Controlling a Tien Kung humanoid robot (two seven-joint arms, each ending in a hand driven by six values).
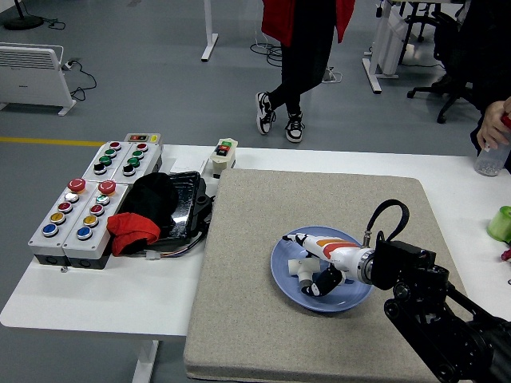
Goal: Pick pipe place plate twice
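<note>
My right hand [318, 267] hovers over the blue plate [287, 281] on the bench, fingers opened out, a white pipe [302, 270] lying free on the plate; I judge withdrawing the hand remains, count unclear.

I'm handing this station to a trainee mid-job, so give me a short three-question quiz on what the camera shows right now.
1. True or false: the right hand is over the blue plate.
2. What lies under the plate? A) bare white table B) grey mat C) black tray
3. Name the white thing on the plate at the hand's fingers.

Key
1. True. The hand reaches in from the right, above the plate.
2. B, the grey mat.
3. A white pipe piece; the fingers no longer grip it.
</note>
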